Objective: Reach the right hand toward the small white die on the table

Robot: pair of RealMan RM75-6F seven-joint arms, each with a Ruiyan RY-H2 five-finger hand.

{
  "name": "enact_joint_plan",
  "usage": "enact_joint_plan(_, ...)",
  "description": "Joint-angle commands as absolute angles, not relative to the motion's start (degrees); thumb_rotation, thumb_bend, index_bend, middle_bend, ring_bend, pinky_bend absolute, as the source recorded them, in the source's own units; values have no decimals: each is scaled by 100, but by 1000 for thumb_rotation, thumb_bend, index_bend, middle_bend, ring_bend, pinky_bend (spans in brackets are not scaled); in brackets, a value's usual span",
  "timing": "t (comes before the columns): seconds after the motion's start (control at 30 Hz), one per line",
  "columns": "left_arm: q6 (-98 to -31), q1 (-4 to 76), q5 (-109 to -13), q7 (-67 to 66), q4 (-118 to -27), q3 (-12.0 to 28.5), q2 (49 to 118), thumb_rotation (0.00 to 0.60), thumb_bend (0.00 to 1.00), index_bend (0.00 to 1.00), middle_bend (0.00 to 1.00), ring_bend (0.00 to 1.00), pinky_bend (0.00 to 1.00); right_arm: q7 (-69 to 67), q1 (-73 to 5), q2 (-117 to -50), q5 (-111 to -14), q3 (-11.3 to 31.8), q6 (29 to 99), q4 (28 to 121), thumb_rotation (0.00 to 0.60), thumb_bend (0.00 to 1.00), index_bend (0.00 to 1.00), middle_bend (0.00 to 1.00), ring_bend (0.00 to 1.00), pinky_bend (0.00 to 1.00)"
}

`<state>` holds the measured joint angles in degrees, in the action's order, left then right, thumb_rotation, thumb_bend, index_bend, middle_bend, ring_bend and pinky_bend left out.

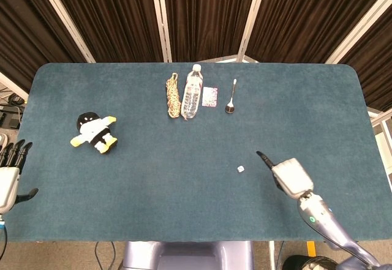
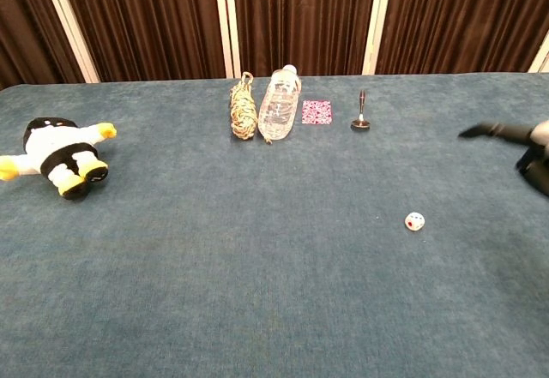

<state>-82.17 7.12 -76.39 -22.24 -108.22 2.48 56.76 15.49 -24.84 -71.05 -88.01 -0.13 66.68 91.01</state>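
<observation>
The small white die lies alone on the blue table, at centre right; the chest view shows the die with red pips. My right hand is to the right of it and apart from it, holding nothing. One dark finger points out up-left past the die, the others look curled under. At the right edge of the chest view the right hand is raised above the table. My left hand hovers at the table's near left corner, fingers spread, empty.
Along the far middle lie a coiled rope, a water bottle on its side, a small patterned card and a spoon. A black-and-white plush toy lies at the left. Dark curtains hang behind the table.
</observation>
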Motion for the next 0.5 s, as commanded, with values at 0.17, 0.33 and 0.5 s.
enact_joint_plan(0.17,-8333,629,-7897,-2089,-10890,154,5595,600,0,0,0,0,0,452,-1739,-6489,-9653,-156,8298,9396,600,2,0,14,2,10)
enact_joint_plan(0.33,-8451,559,-8140,-1937,-10866,91,5564,600,0,0,0,0,0,8,-1346,-6205,-9563,-352,8604,9663,600,0,0,0,0,0)
enact_joint_plan(0.5,-8518,505,-8235,-1822,-10849,65,5534,600,0,0,0,0,0,327,-1070,-6285,-9631,-366,8942,9606,600,0,0,0,0,0)
